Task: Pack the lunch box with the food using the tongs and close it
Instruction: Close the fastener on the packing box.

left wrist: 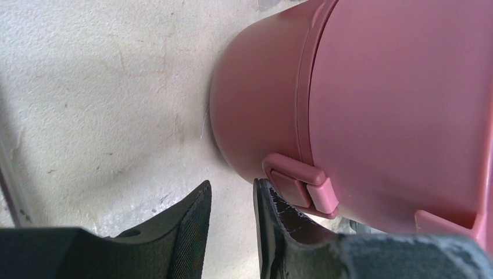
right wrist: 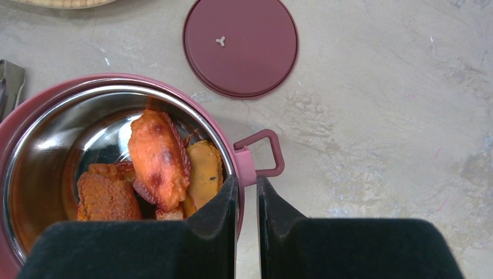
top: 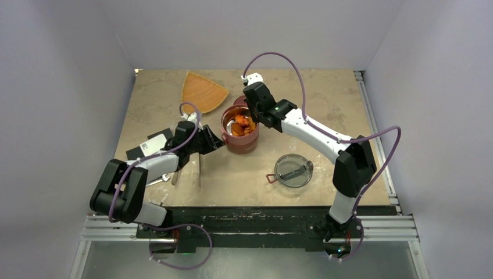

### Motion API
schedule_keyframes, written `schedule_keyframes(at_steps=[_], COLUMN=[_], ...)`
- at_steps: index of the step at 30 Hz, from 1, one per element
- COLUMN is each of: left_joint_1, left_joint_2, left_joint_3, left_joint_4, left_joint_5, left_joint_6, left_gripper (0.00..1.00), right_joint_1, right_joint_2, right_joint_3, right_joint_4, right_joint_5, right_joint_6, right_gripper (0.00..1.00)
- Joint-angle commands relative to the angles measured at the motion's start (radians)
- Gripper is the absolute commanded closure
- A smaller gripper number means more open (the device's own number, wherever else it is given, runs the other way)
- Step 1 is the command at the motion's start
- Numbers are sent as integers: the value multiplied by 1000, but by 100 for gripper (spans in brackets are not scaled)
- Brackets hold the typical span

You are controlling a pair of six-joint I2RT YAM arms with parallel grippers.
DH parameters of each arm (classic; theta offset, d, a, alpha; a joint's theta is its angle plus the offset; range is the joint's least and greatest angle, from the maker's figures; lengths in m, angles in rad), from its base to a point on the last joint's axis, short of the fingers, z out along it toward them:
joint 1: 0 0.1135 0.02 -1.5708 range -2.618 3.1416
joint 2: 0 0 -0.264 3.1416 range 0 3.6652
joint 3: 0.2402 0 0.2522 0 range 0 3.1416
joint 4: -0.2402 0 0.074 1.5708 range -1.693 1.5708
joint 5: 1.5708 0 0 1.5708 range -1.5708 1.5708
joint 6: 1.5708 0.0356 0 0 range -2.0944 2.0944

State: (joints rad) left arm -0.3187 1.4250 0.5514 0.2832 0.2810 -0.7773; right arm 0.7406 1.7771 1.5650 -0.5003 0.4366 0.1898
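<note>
The dark-red lunch box [top: 240, 139] stands mid-table, its two tiers stacked and the top steel bowl uncovered. Orange, red and brown food [right wrist: 157, 157] lies in that bowl. My right gripper [right wrist: 247, 180] is shut on the bowl's rim [right wrist: 116, 78] beside a side handle [right wrist: 264, 152], one finger inside and one outside. My left gripper [left wrist: 232, 186] is open with a narrow gap and holds nothing; it sits low against the lunch box's left wall [left wrist: 395, 104], next to a latch [left wrist: 299, 186]. The tongs [top: 199, 170] lie on the table near the left arm, held by neither gripper.
A flat dark-red disc lid [right wrist: 240, 46] lies just behind the lunch box. The smoky clear lid [top: 293, 170] rests front right. An orange fan-shaped tray [top: 203, 92] sits at the back left. Small silver tools [top: 157, 181] lie under the left arm.
</note>
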Motion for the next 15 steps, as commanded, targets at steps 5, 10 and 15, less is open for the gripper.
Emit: schedule_keyframes(at_steps=[5,10,15], left_joint_1=[-29,-34,-34], left_joint_2=[40,49,17], left_joint_3=[77,82,85], left_joint_4=[98,109,34], left_joint_5=[27,27,-29], left_joint_6=[-22,-29,14], left_gripper=[68,68,68], right_joint_1=[13,14,13], right_joint_2=[-49,-41,-26], right_joint_3=[31,23,18], right_joint_4=[51,42,6], right_joint_5=[42,54,33], right_joint_6=[-15,-10,14], right_gripper=[100,100,100])
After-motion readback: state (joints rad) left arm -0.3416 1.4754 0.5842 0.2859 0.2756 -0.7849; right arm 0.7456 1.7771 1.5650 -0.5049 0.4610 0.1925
